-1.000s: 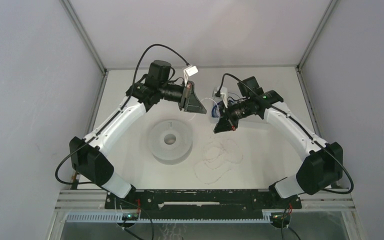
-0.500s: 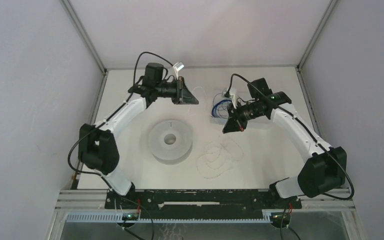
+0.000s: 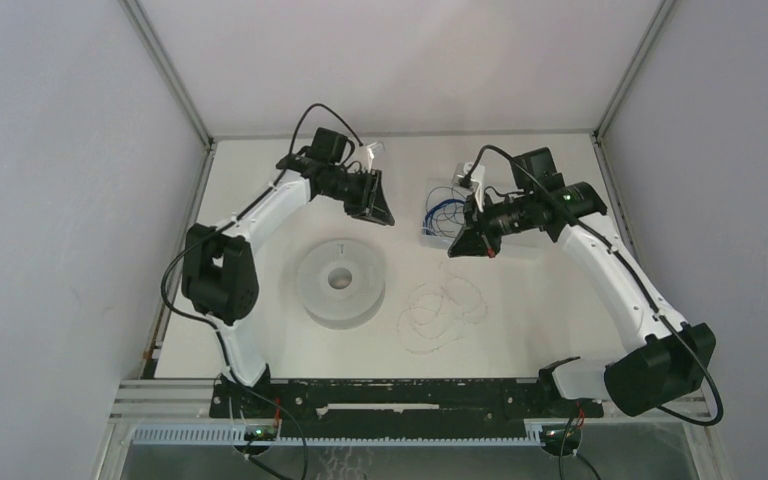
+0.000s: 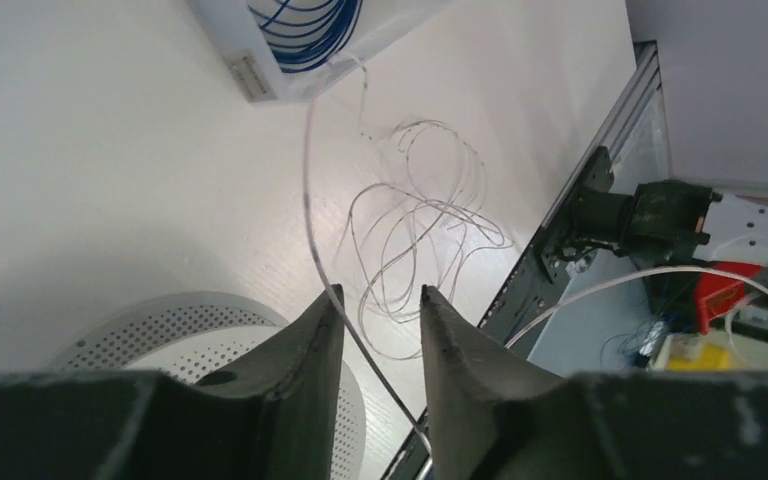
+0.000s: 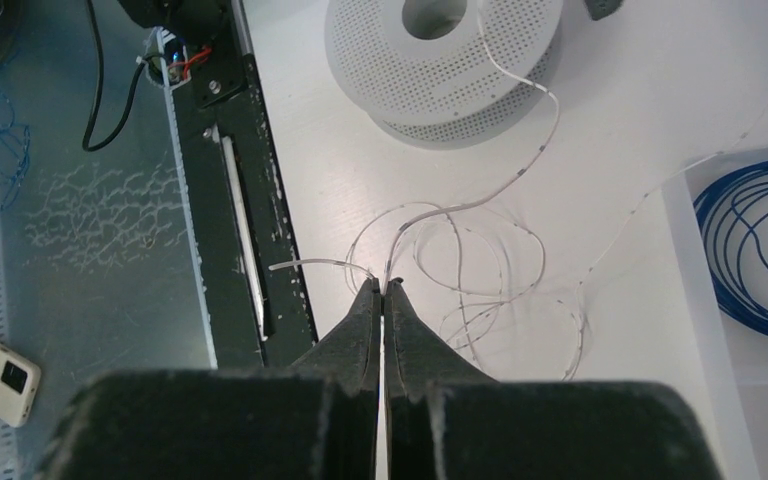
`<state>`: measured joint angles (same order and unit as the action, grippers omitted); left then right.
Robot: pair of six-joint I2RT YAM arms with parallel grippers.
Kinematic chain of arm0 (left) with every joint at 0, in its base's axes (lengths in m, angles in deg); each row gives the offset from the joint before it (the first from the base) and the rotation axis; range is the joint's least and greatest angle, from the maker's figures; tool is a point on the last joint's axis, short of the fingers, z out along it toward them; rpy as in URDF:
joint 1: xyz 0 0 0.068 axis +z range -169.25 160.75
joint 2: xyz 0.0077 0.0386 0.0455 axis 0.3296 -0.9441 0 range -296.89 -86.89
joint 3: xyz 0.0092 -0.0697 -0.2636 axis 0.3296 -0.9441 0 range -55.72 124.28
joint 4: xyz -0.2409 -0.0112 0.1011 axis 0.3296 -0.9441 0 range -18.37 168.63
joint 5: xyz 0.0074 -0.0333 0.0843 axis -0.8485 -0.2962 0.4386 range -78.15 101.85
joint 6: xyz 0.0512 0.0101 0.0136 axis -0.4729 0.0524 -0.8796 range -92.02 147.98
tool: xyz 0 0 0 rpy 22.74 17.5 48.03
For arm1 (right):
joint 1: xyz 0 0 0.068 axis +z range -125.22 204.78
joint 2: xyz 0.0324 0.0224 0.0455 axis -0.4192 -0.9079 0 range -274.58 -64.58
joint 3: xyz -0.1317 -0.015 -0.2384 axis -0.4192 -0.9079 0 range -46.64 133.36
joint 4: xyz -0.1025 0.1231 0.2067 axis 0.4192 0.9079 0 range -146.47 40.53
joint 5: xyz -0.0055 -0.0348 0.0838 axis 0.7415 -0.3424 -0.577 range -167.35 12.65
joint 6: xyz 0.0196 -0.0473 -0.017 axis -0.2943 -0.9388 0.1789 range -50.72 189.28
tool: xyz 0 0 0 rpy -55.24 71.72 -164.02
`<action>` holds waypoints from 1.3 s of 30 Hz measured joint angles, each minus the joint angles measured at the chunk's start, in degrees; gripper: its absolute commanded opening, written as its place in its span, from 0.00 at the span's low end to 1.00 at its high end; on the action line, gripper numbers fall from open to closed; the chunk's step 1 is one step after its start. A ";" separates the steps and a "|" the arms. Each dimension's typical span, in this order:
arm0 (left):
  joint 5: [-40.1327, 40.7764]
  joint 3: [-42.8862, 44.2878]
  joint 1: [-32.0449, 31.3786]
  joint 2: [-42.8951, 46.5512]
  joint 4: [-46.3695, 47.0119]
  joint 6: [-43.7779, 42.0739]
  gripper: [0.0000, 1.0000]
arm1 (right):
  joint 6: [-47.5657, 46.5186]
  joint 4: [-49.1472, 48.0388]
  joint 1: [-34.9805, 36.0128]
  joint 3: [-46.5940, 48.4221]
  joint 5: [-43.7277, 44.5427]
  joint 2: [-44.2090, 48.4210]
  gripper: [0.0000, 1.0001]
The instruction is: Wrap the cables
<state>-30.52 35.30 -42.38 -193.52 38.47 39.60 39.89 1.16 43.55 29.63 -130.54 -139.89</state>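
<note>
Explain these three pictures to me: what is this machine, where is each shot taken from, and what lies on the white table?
These are two robot arms, each ending in a two-finger gripper. One picture looks down from above; the other two come from cameras on the wrists, so each shows its own fingers. On the table lie a white perforated reel, loose loops of thin pale cable, and a tray holding blue wire. The right gripper is shut and appears to pinch the cable near its end. The left gripper is open, with the cable running between its fingers.
</note>
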 measured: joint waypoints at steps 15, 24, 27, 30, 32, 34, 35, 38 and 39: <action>1.14 2.86 1.79 9.29 -7.48 -16.74 0.70 | 2.03 0.85 3.85 0.33 8.13 -1.95 0.00; -2.01 -0.50 -0.04 18.64 -1.46 -22.80 0.79 | 0.00 4.66 5.35 4.24 7.65 -3.76 0.00; -4.68 -0.72 -3.80 19.61 -1.51 -27.39 0.77 | -1.42 6.45 5.35 6.54 5.99 -4.35 0.00; -6.82 -0.70 -8.02 19.02 -2.36 -31.67 0.73 | -3.06 8.72 5.38 9.14 3.56 -5.42 0.00; -8.33 -0.57 -9.99 17.92 -3.30 -33.94 0.71 | -4.00 10.14 5.38 10.40 1.97 -6.14 0.00; -9.60 -0.52 -11.19 16.31 -3.96 -35.87 0.68 | -4.83 11.30 5.38 11.06 0.44 -6.60 0.00; -10.05 -0.52 -11.47 15.34 -4.26 -36.76 0.67 | -5.07 11.69 5.38 11.21 -0.13 -6.71 0.00; -10.51 -0.52 -12.00 13.07 -4.74 -38.75 0.62 | -5.46 12.66 5.38 11.28 -1.44 -6.78 0.00; -10.51 -0.52 -12.15 12.87 -4.76 -38.88 0.61 | -5.51 12.92 5.38 11.28 -1.73 -6.80 0.00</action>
<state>-41.03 34.78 -54.53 -180.65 33.70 0.72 34.39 14.08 48.92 40.90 -132.26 -146.69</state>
